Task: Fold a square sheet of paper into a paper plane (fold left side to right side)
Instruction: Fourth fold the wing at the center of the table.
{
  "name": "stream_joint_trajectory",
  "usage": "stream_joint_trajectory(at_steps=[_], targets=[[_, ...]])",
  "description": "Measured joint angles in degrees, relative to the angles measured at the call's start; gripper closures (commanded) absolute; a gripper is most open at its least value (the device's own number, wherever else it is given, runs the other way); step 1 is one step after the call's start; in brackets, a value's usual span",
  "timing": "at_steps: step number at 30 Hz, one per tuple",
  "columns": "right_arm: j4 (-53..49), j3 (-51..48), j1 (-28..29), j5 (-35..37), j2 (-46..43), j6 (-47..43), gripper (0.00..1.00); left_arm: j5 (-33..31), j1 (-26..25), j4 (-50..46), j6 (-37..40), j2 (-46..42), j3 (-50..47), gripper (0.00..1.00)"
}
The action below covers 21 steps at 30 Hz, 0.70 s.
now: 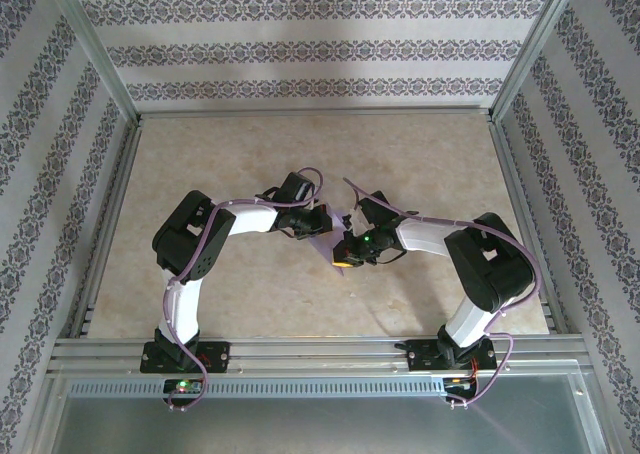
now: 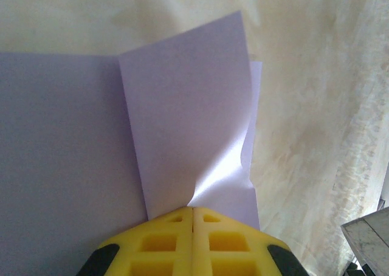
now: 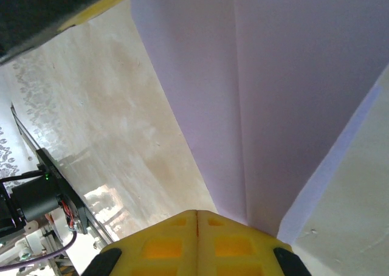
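The lavender square sheet of paper lies at the table's middle, between the two wrists. In the left wrist view one part of the sheet is folded over and stands up from the flat part. A buckle in it runs straight to the tips of my left gripper, whose yellow jaws are pressed together on that edge. In the right wrist view the sheet shows a long crease and a raised edge. My right gripper is shut at the sheet's near edge, and the paper passes under its right finger.
The beige table has free room all round the sheet. An aluminium frame rail runs along the near edge, and patterned walls close off the back and both sides.
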Motion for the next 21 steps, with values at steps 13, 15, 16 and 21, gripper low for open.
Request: stream_joint_trajectory(at_steps=[13,15,16,21], targets=[[-0.5,-0.2,0.0,2.6,0.3,-1.3,0.95,0.0,0.0,0.0,0.0,0.0,0.0,0.96],[-0.5,-0.3,0.0,2.6,0.3,-1.4,0.95,0.0,0.0,0.0,0.0,0.0,0.0,0.96],[-0.5,-0.4,0.0,2.6,0.3,-1.5,0.95,0.0,0.0,0.0,0.0,0.0,0.0,0.96],[-0.5,-0.6,0.0,2.5,0.3,-1.5,0.95,0.0,0.0,0.0,0.0,0.0,0.0,0.96]])
